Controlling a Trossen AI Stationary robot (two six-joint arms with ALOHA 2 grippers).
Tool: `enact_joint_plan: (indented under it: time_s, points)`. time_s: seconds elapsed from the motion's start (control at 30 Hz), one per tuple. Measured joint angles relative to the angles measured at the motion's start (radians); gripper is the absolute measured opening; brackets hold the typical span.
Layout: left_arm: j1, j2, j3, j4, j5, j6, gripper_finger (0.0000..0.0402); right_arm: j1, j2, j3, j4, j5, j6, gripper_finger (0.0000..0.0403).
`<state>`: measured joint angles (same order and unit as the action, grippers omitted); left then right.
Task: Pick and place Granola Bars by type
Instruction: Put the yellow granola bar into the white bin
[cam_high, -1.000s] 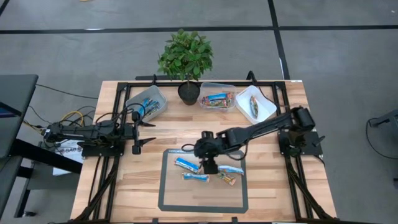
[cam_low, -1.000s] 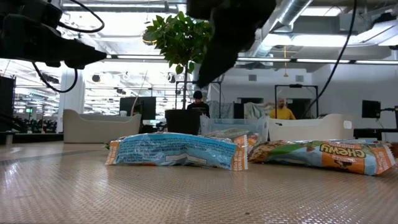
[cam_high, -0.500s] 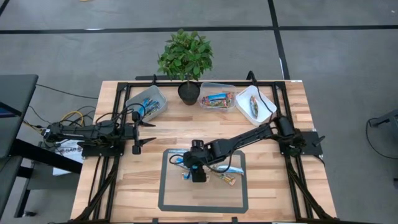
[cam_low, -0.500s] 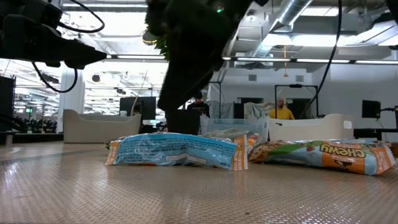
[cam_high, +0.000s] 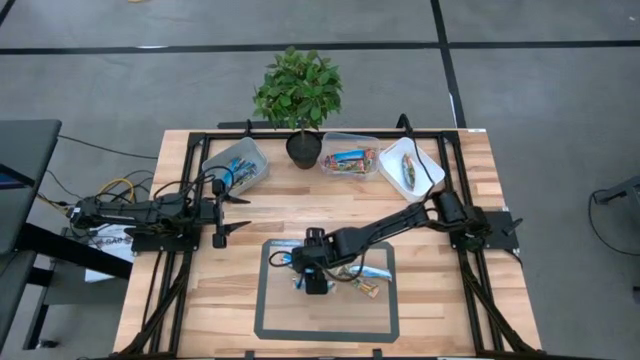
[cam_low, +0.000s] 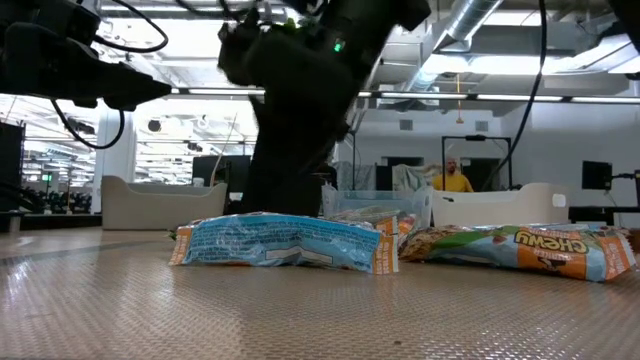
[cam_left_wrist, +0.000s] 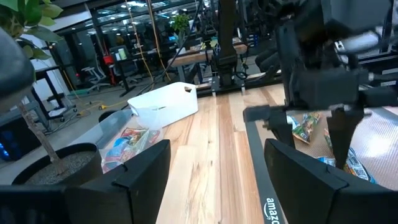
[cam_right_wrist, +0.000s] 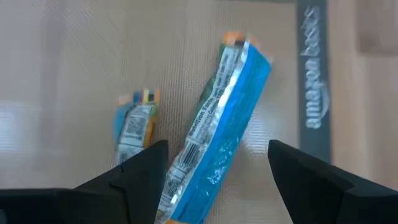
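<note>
Several granola bars lie flat on a grey mat (cam_high: 330, 320) at the table's near middle. My right gripper (cam_right_wrist: 217, 183) hangs open, slanting down over the mat's left part (cam_high: 308, 272). A bright blue bar (cam_right_wrist: 224, 124) lies between its two fingers, running lengthwise into the gap and apart from both. A second small bar (cam_right_wrist: 134, 121) lies beside it. Another blue bar (cam_high: 376, 272) and a tan-orange one (cam_high: 366, 289) lie to the right. My left gripper (cam_high: 238, 213) waits open and level at the table's left.
At the far edge stand a clear bin (cam_high: 238, 164) with blue bars, a clear bin (cam_high: 349, 158) with multicoloured bars, a white bin (cam_high: 411, 168) with tan bars, and a potted plant (cam_high: 299, 95). Black frame rails run along the table's sides.
My right gripper has gone down toward the mat and toward the table's left and near edges, ending over the blue bar. Its fingers have stayed open. The bars have not moved.
</note>
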<state>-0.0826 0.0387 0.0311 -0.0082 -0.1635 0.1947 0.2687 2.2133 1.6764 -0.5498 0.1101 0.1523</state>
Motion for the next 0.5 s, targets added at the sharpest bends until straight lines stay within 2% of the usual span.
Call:
enact_joint_plan:
  time_s: [0.5]
  points:
    - [0.0, 0.0, 0.0, 0.0, 0.0, 0.0, 0.0253, 0.015, 0.051, -0.002, 0.02, -0.006, 0.05, 0.0263]
